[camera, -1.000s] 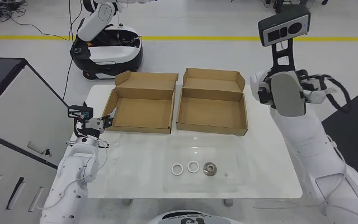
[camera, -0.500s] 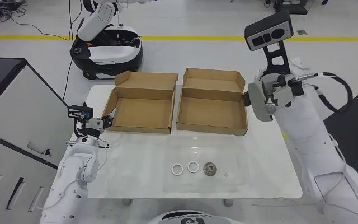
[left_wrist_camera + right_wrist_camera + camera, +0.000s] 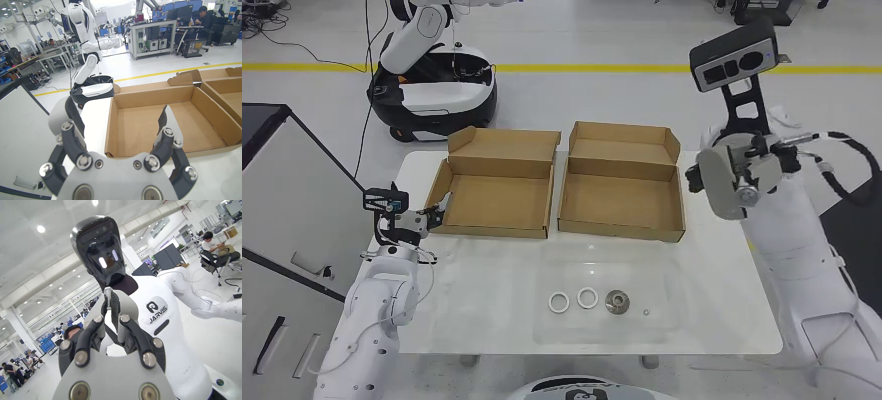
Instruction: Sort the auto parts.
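My right gripper [image 3: 110, 297] is shut on a threaded metal bolt [image 3: 108, 300] and is raised high beside the right cardboard box, pointing up toward the robot's head. The same gripper [image 3: 737, 188] hangs off the table's right side in the top view. My left gripper [image 3: 117, 106] is open and holds nothing, hovering at the left wall of the left cardboard box [image 3: 151, 94]. Seen from above, this gripper [image 3: 429, 217] is at the table's left edge. Two white rings [image 3: 559, 301] [image 3: 587, 297] and a grey round metal part [image 3: 618, 300] lie near the front of the table.
Two open cardboard boxes, left [image 3: 492, 228] and right [image 3: 622, 232], stand side by side at the back of the white table [image 3: 482, 290]; their floors are bare. A tiny white piece [image 3: 646, 311] lies right of the metal part. Another robot [image 3: 437, 95] stands behind the table.
My right arm, with the bolt in its gripper, swung left toward the right box and then back a little to the right. The left arm and the parts on the table have not moved.
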Controlling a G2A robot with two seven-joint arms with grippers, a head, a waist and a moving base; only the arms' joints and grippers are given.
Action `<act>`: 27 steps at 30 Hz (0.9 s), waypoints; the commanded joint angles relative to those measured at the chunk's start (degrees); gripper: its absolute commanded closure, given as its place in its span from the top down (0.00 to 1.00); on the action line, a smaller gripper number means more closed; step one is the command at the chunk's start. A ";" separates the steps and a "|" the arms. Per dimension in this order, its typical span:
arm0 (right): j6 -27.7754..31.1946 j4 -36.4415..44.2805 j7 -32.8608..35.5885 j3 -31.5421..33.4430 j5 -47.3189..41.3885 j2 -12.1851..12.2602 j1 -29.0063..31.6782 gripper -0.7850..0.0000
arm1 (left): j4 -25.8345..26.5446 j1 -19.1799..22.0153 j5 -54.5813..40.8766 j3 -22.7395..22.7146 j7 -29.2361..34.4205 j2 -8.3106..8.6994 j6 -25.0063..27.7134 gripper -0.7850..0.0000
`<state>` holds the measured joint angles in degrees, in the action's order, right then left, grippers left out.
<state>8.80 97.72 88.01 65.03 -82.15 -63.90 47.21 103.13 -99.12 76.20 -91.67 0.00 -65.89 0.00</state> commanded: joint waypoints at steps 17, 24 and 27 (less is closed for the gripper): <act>-2.32 -0.37 -0.68 2.26 2.54 -1.41 0.63 0.00 | 0.00 0.00 0.00 0.00 0.00 0.00 0.00 1.00; -4.35 0.11 -0.89 3.10 6.56 -1.44 0.90 0.00 | 0.00 0.00 0.00 0.00 0.00 0.00 0.00 1.00; -4.71 0.15 -1.01 3.37 6.84 -1.55 1.17 0.00 | 0.00 0.00 0.00 0.00 0.00 0.00 0.00 1.00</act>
<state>4.15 97.87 87.02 68.35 -75.34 -65.42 48.32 103.13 -99.12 76.20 -91.67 0.00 -65.89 0.00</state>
